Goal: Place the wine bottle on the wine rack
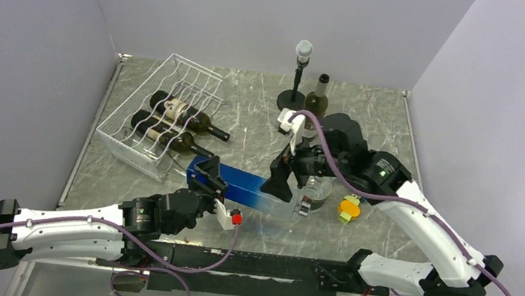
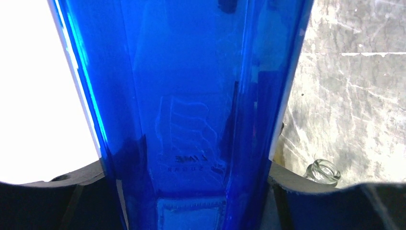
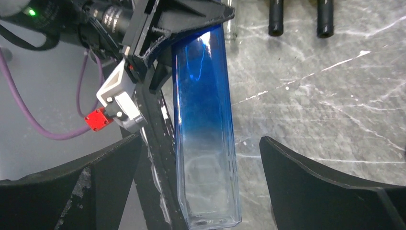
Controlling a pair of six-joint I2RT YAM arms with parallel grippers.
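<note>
The wine bottle (image 1: 247,188) is square-sided, deep blue fading to clear at its base, and is held roughly level above the middle of the table. My left gripper (image 1: 208,181) is shut on its blue end, which fills the left wrist view (image 2: 191,96). My right gripper (image 1: 291,189) is open, its fingers (image 3: 100,182) standing wide on either side of the bottle's clear base (image 3: 206,172) without touching it. The white wire wine rack (image 1: 162,109) stands at the back left and holds two dark bottles (image 1: 188,116).
An upright green bottle (image 1: 319,94) and a black stand with a round top (image 1: 299,69) are at the back centre. A clear glass vessel (image 1: 316,194) and a yellow-orange toy (image 1: 349,206) sit by the right gripper. The dark bottles' necks (image 3: 275,19) show in the right wrist view.
</note>
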